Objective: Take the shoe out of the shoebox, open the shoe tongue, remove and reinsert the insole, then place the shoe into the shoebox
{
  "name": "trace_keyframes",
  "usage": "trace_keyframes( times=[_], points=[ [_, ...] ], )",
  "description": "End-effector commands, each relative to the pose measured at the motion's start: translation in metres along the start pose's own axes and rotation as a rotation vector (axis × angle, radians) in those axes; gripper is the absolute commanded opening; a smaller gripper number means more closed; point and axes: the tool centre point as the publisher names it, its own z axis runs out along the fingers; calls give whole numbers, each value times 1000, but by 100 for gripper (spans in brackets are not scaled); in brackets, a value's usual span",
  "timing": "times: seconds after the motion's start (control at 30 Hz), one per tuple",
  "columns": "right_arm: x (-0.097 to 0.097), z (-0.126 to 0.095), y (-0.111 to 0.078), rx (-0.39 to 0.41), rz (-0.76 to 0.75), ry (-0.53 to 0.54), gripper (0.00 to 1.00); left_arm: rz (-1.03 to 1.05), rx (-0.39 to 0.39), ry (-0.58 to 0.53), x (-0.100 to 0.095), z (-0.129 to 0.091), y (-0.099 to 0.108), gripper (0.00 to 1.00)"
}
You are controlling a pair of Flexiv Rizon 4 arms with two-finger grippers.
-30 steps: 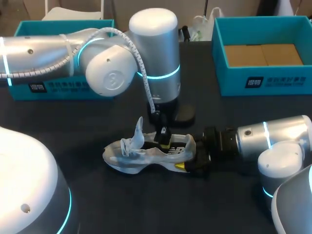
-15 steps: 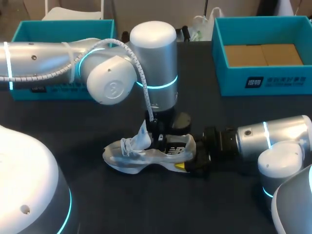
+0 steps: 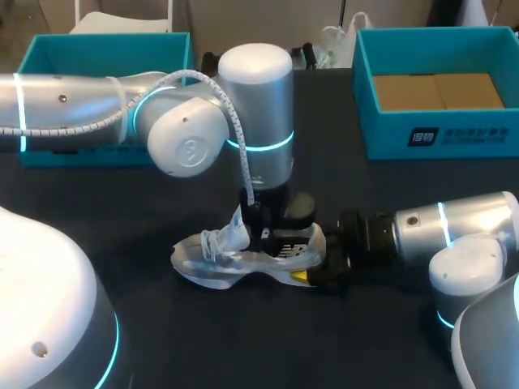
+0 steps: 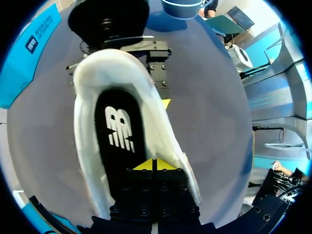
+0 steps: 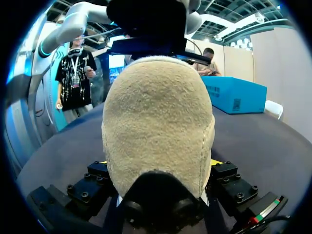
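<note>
Lower than a second ago, the left gripper [image 3: 268, 235] sits down in the mouth of the shoe [image 3: 227, 263], and the tongue [image 3: 237, 229], which stood tall then, leans lower over the laces. Seen from the head camera, the shoe lies on its sole on the table [image 3: 162, 340], out of the box [image 3: 438, 134], which stands well apart at the far right. Its long axis runs across the table, with the toe toward the left arm's side and the heel in the right gripper [image 3: 312, 271], which reaches in level from the right. The left arm comes straight down just behind the tongue. From the left wrist, the black insole [image 4: 119, 141] lies flat inside the white shoe, running from under the left fingers ahead to the heel, where the right gripper waits. The left yellow tips are pressed together with only a thin seam between them; whether the insole's edge is caught in that seam cannot be told. From the right wrist, the tan heel fills the space between the right fingers, which clamp it from both sides. Judged from this, the insole work falls to the left arm, which is directly over it, and any pull would run up and away from the held heel.
</note>
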Motion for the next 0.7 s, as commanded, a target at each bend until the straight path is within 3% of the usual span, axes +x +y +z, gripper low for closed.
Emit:
trace_keyframes(
  times=[0.03,0.1,0.13,0.27,0.7],
  points=[
    [0,1,1,5,1,-1,0,-10,1,-15,7,7,6,0],
    [0,1,1,5,1,-1,0,-31,-15,-38,8,10,7,0],
    [0,1,1,5,1,-1,0,-38,-25,-49,6,12,8,18],
    [0,1,1,5,1,-1,0,-54,-38,-78,1,17,8,29],
    [0,1,1,5,1,-1,0,-47,-57,-155,-6,26,7,44]
  ],
)
